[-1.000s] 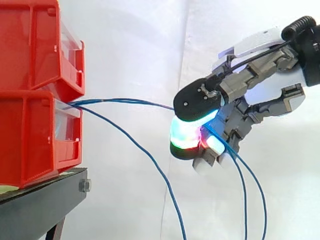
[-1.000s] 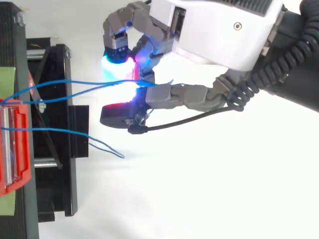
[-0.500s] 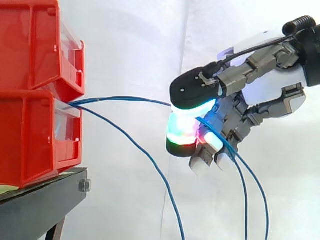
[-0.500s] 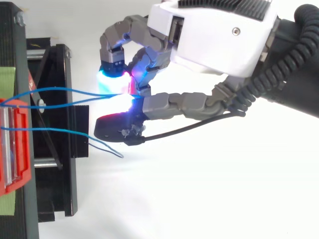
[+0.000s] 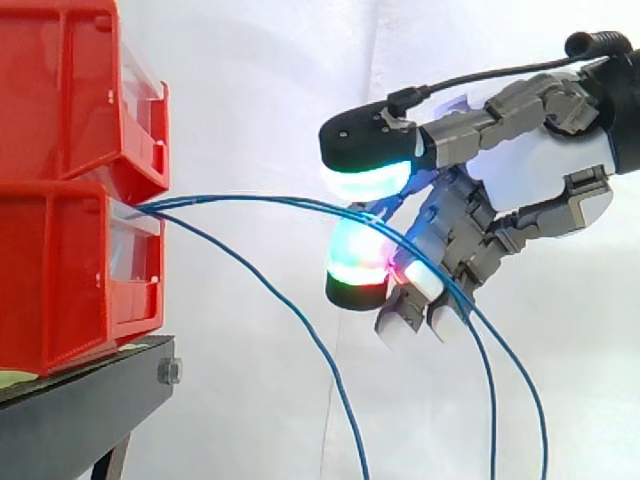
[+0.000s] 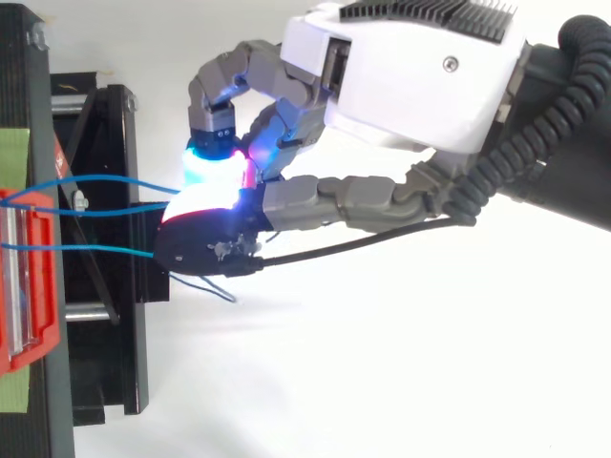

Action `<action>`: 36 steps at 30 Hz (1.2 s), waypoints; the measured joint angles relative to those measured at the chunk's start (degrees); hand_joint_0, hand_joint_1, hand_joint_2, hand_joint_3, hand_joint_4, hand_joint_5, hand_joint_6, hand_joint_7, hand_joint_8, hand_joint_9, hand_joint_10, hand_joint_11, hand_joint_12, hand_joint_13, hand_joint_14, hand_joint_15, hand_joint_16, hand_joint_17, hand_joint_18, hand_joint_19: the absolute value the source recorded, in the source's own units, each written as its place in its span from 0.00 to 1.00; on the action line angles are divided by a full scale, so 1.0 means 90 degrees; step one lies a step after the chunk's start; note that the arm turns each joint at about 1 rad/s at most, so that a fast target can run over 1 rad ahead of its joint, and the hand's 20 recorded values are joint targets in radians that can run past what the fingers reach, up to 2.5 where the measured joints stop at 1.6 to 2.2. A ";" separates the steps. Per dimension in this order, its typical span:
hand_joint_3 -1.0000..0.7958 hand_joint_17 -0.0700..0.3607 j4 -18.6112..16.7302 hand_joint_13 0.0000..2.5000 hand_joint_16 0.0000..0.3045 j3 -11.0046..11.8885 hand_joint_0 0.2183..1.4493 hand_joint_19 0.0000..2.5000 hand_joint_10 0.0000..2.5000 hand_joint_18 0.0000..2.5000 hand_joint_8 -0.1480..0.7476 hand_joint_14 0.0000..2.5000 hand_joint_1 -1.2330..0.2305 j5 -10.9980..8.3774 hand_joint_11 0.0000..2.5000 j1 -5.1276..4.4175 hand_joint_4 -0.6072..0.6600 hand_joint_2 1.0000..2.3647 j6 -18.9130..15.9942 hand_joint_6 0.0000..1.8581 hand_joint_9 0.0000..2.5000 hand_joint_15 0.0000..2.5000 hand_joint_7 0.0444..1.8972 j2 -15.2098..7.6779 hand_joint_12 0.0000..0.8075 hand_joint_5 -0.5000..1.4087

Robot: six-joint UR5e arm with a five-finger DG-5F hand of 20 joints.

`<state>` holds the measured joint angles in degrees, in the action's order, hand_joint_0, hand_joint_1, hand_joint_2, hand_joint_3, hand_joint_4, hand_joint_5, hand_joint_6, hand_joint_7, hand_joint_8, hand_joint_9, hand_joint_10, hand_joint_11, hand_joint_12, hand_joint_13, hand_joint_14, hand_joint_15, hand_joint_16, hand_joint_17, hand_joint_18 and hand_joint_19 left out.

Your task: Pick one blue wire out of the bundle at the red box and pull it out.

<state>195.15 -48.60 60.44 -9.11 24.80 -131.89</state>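
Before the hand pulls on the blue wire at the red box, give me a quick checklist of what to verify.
1. Blue wires seated in red box: ok, they leave its front.
2. Hand at the wires: ok.
3. One wire singled out: not ok, two run through the hand.
4. Firm hold: cannot tell.
5. Third wire left out: ok, it hangs down beside the hand.

Blue wires (image 5: 240,198), red bins (image 5: 60,230), black stand (image 5: 70,425), white curtain (image 5: 270,90), grey-and-white hand (image 5: 560,165).

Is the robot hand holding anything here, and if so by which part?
Nothing looks gripped: the robot hand has its thumb standing apart from the finger pads, and two blue wires from the red box just run through that gap.
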 measured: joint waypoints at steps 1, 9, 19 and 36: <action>0.42 0.47 0.0001 0.32 0.19 0.0000 0.27 0.24 0.01 0.30 0.60 0.01 0.52 0.0000 0.29 0.0001 0.67 0.01 -0.0001 0.35 0.38 0.16 0.61 0.0000 0.60 0.21; 0.46 0.50 0.0000 0.33 0.21 0.0000 0.29 0.23 0.01 0.33 0.63 0.00 0.46 0.0005 0.30 -0.0002 0.68 0.01 -0.0002 0.34 0.39 0.16 0.62 -0.0002 0.62 0.21; 0.35 0.48 -0.0002 0.33 0.20 0.0000 0.25 0.23 0.01 0.32 0.61 0.00 0.46 0.0004 0.30 -0.0002 0.66 0.01 -0.0006 0.34 0.38 0.16 0.64 -0.0003 0.61 0.21; 0.46 0.47 -0.0024 0.34 0.19 -0.0002 0.28 0.22 0.01 0.33 0.61 0.01 0.38 0.0051 0.31 0.0001 0.66 0.01 -0.0004 0.44 0.38 0.16 0.56 -0.0002 0.59 0.18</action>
<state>194.94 -48.62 60.90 -9.11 24.76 -131.91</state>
